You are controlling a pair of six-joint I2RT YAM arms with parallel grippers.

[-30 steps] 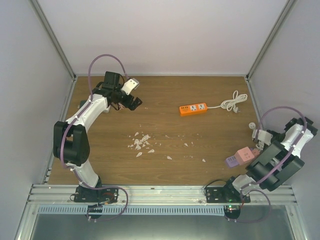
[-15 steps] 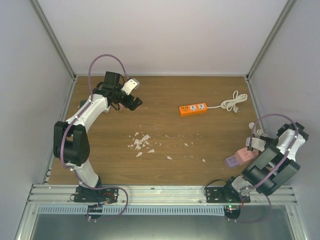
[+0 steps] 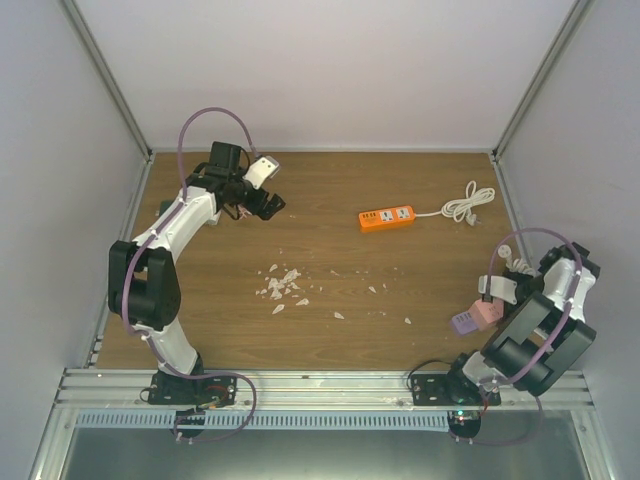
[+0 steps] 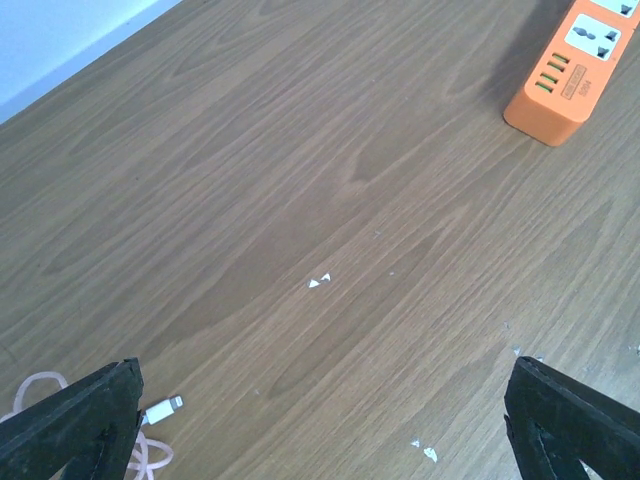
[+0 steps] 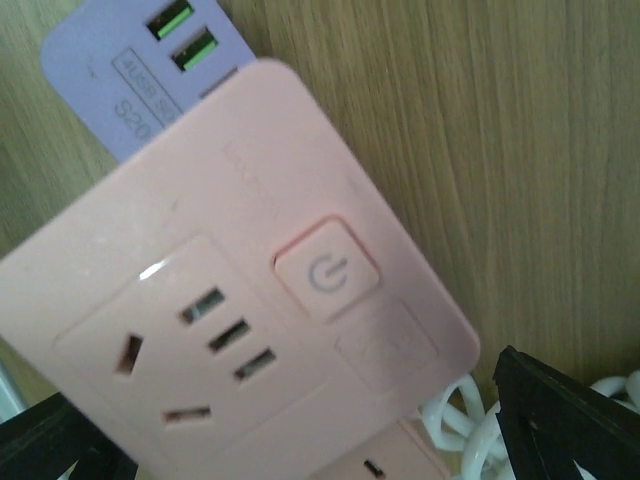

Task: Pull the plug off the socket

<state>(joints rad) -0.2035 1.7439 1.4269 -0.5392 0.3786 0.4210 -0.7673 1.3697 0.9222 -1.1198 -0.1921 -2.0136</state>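
A pink socket block (image 5: 250, 300) with a power button fills the right wrist view; its holes are empty. A purple USB block (image 5: 150, 70) pokes out from under its far end. Both lie at the table's right edge, the pink block (image 3: 487, 313) beside the purple one (image 3: 463, 323). My right gripper (image 3: 497, 293) hovers just above them, open, its fingertips (image 5: 570, 420) at the view's bottom corners. An orange power strip (image 3: 387, 218) with empty sockets lies at the back centre. My left gripper (image 3: 265, 203) is open and empty at the back left. No inserted plug shows.
A coiled white cord (image 3: 468, 204) runs from the orange strip (image 4: 575, 60). White cable loops (image 5: 460, 420) lie beside the pink block. White scraps (image 3: 283, 285) litter the table's middle. A pink cable with a white connector (image 4: 160, 408) lies under my left gripper.
My right arm has folded in and moved its wrist left and nearer, over the pink socket block. The left arm has not moved.
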